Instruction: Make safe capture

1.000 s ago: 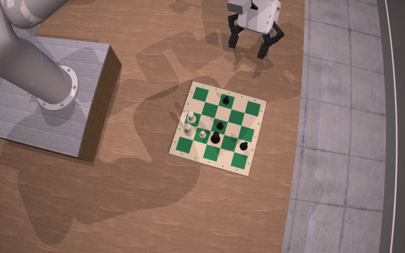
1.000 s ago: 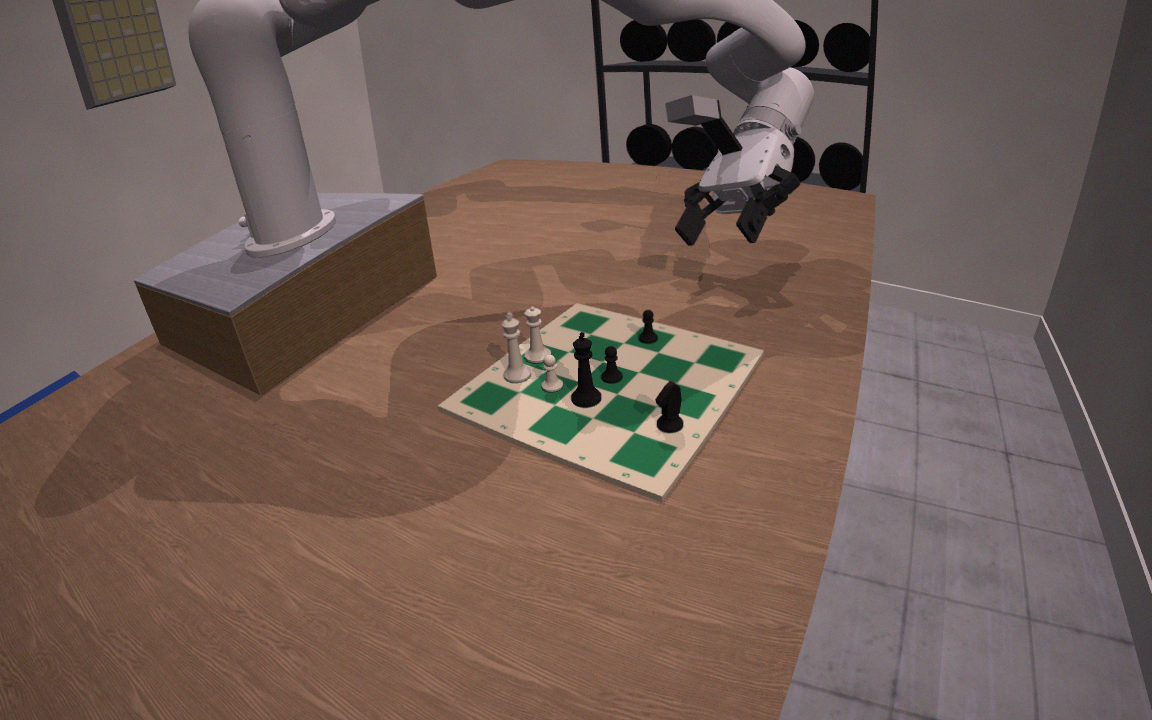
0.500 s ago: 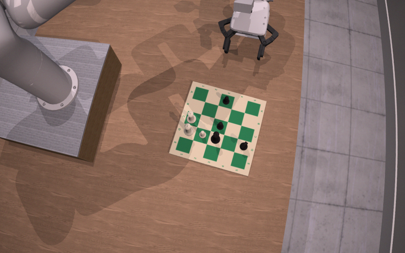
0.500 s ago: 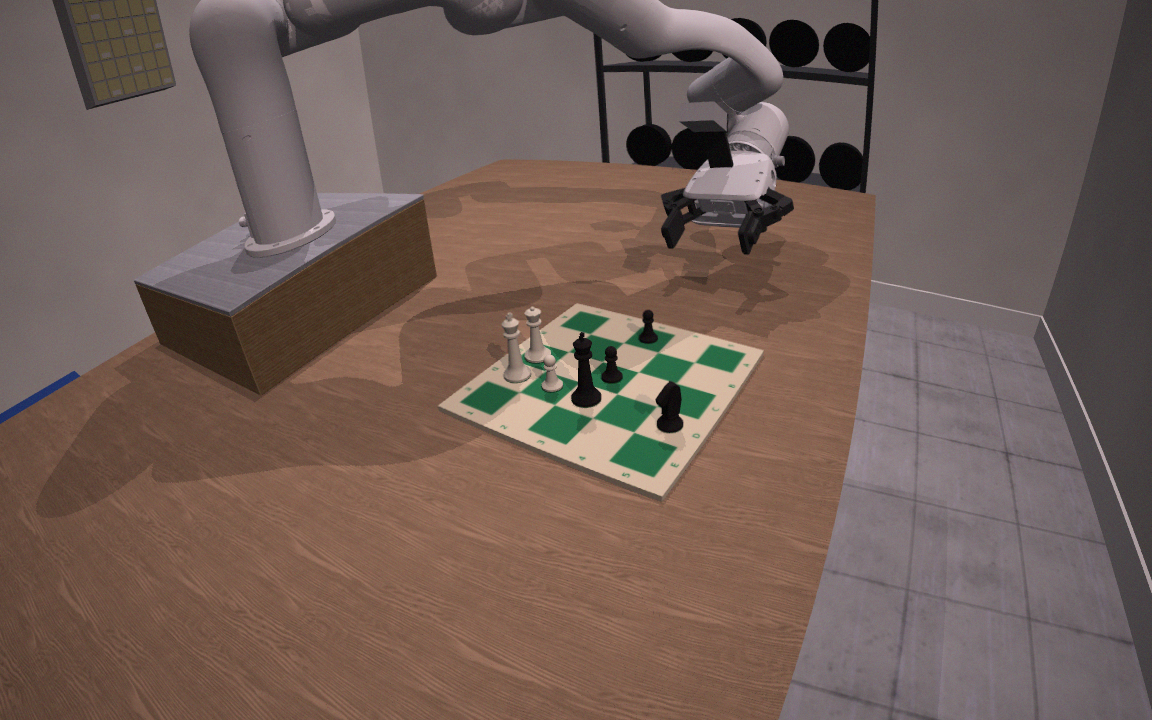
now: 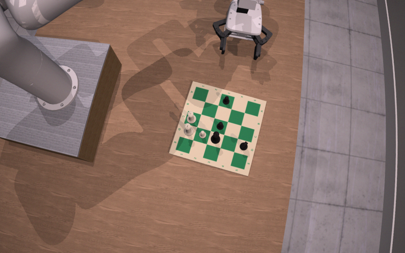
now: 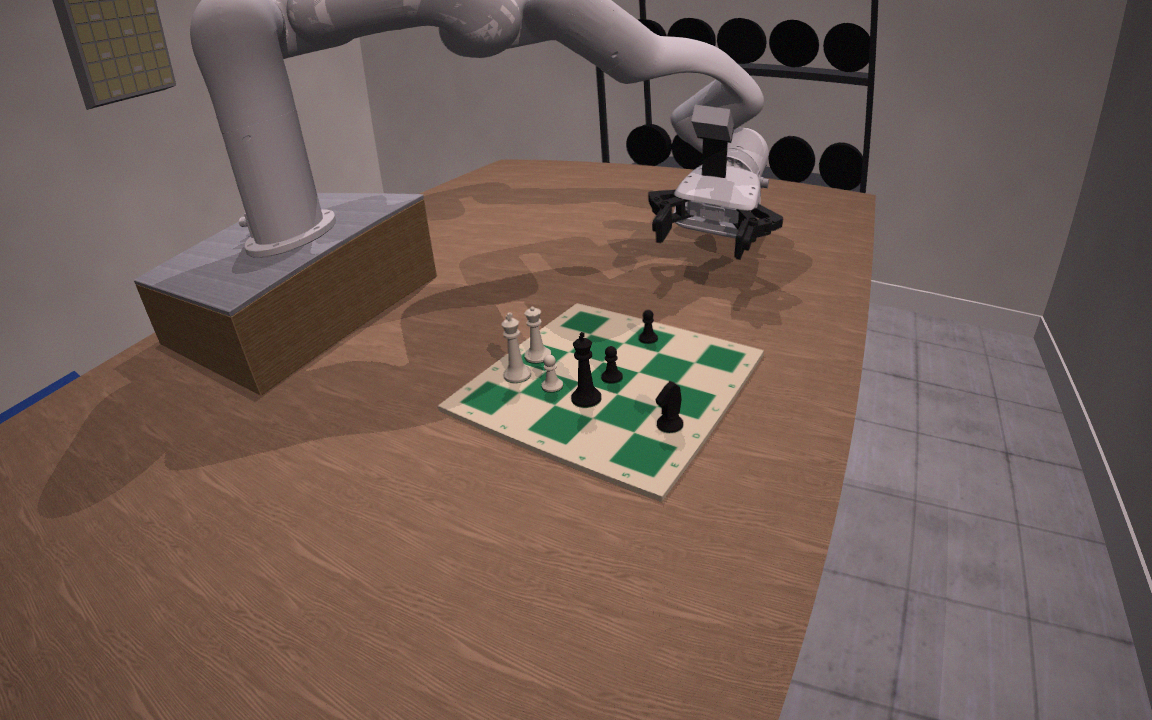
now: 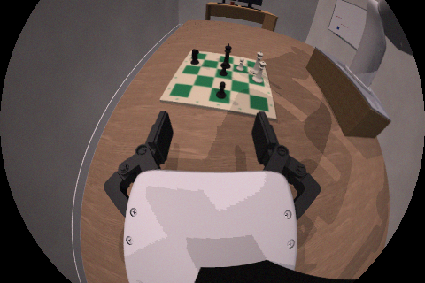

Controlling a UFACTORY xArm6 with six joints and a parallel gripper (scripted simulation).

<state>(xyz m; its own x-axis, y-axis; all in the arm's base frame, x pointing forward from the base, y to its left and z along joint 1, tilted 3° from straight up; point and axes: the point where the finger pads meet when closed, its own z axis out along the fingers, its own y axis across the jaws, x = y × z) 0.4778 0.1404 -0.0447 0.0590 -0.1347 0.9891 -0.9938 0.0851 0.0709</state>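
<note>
The board (image 5: 197, 148) (image 6: 522, 410) (image 7: 200, 93) lies flat. All pieces stand upright. Black pawns stand on A3 (image 5: 226, 100) (image 6: 647, 329) (image 7: 221, 91) and C3 (image 5: 220, 126) (image 6: 611, 367) (image 7: 223, 70). A black king (image 5: 215, 137) (image 6: 584, 380) (image 7: 227, 58) is on D3, a black knight (image 5: 243, 146) (image 6: 669, 410) (image 7: 195, 57) on D5. A white pawn (image 5: 202, 134) (image 6: 550, 374) (image 7: 241, 65) is on D2. Tall crowned white pieces stand on C1 (image 5: 191, 117) (image 6: 535, 340) (image 7: 259, 74) and D1 (image 5: 188, 129) (image 6: 515, 356). My gripper (image 5: 239, 54) (image 6: 699, 245) (image 7: 212, 121) is open and empty, above the table beyond the A edge.
The arm's base stands on a raised block (image 5: 98, 110) (image 6: 338, 304) (image 7: 343, 93) beyond the board's rank-1 side. The wooden table (image 5: 134, 201) (image 6: 383, 555) (image 7: 212, 150) surrounds the board. The table's edge lies beyond the rank-5 side. Arm shadows fall across the table.
</note>
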